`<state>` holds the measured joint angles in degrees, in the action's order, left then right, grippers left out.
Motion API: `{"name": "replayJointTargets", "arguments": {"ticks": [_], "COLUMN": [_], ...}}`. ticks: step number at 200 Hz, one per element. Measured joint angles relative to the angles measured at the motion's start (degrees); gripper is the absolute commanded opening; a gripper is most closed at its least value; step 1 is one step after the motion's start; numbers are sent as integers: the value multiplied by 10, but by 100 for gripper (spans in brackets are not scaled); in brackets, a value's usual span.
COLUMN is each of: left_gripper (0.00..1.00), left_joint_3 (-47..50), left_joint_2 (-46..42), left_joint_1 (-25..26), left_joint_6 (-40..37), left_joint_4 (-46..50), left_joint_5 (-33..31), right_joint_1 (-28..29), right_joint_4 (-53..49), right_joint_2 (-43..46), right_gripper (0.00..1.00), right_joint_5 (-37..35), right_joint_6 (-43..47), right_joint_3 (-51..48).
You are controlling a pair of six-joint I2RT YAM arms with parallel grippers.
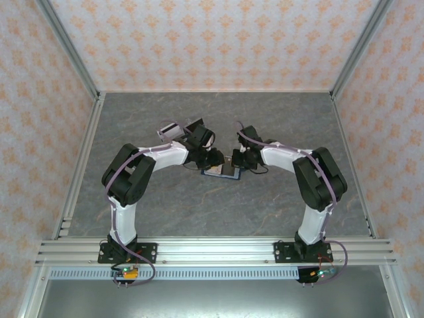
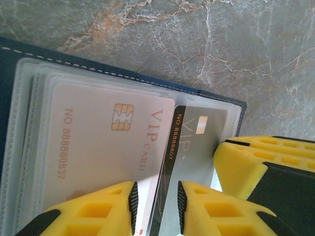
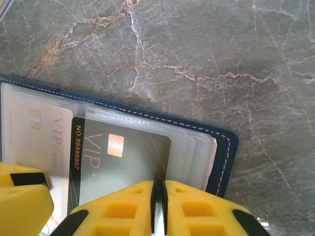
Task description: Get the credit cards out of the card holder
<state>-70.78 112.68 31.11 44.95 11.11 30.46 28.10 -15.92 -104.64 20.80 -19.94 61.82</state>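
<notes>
The navy card holder (image 1: 220,171) lies open on the table, its stitched edge (image 3: 224,157) and clear sleeves facing up. A pale VIP card (image 2: 98,142) sits in the left sleeves. A black VIP card (image 3: 123,162) sits in the right sleeves with its dark left strip (image 2: 173,147) sticking out toward the fold. My left gripper (image 2: 156,204) is open, one jaw on each side of that strip. My right gripper (image 3: 158,196) is shut, pinching the clear sleeve at the black card's right end. Its yellow finger (image 2: 266,167) stands close beside the left gripper.
Grey marbled tabletop (image 1: 278,119) surrounds the holder, with patterned walls and metal frame rails (image 1: 79,165) on three sides. Both arms meet over the holder at the table's middle, so their fingers are crowded together there.
</notes>
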Motion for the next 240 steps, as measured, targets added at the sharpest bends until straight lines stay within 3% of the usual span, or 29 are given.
{"name": "replayJointTargets", "arguments": {"ticks": [131,240], "left_gripper": [30,22], "left_joint_3": [0,20], "left_joint_2": [-3,-10], "left_joint_1": [0,-1], "left_joint_6": [-1,0], "left_joint_4": [17,-13], "left_joint_5": [-45,-9], "right_joint_1": [1,1], "right_joint_4": [-12,-12], "right_joint_2": [-11,-17], "right_gripper": [13,13], "right_joint_5": [-9,-9], "right_joint_6": [-6,-6], "right_joint_3": [15,21]}}
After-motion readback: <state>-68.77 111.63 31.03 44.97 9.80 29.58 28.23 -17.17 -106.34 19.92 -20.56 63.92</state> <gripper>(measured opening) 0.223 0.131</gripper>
